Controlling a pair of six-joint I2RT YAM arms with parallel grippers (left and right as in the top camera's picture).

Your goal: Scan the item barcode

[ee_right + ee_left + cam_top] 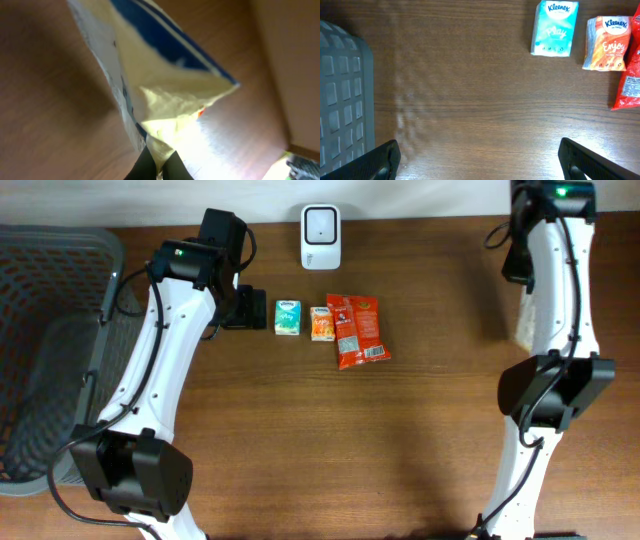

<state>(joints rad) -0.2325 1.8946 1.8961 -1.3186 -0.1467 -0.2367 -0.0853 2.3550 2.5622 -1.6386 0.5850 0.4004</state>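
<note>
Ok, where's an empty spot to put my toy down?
Bare wood between the red snack bag and the yellow bag the right gripper holds, also the table's front middle. Crowded: around the teal tissue pack and orange tissue pack, near the left gripper.

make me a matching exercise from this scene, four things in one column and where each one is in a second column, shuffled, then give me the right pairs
Things
1. teal pack
2. red bag
3. scanner
4. yellow bag

Places
A. pinched in the right gripper
B. alone behind the row of three
C. left end of the row of three
D. right end of the row of three

Pairs: 1-C, 2-D, 3-B, 4-A
</note>
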